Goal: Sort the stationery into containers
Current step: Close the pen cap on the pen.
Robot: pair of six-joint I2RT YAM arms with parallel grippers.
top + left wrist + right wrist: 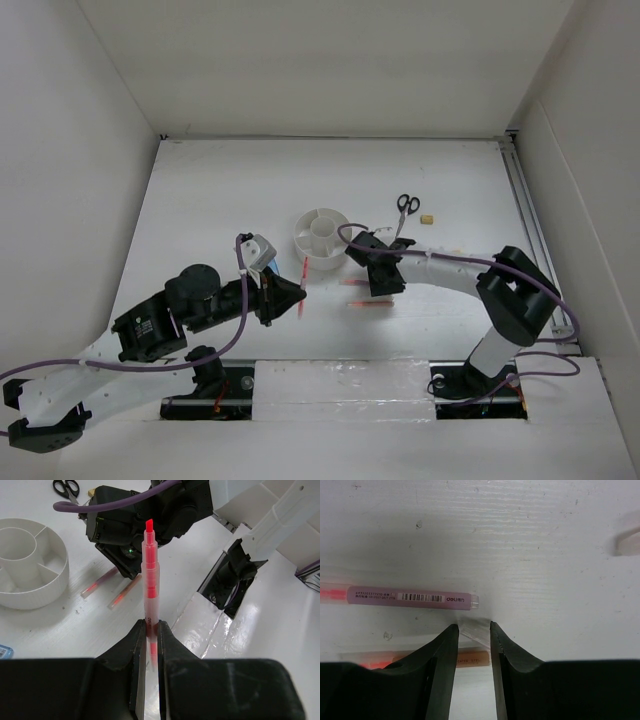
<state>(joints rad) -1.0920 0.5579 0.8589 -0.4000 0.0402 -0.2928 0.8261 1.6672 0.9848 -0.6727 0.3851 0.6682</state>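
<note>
Clamped between the fingertips of the left hand (151, 630), a red pen (150, 565) sits crosswise in the jaws, its tip sticking up and away. Just beyond it, the right hand (472, 632) hangs low over the white surface (200, 200), where two loose pens (99, 583) lie side by side. Its fingers stand narrowly apart around a separate clear piece between the two pens; whether they pinch it cannot be told from the wrist view. One of the pens, a pink one with a barcode label (410, 598), rests just ahead of the fingertips. Farther back, to the left of the right hand, sits the round white organizer (318, 262), a centre cup ringed by divided compartments. Behind it and to the right, black-handled scissors (406, 208) and a small tan eraser (428, 217) lie near each other.
</note>
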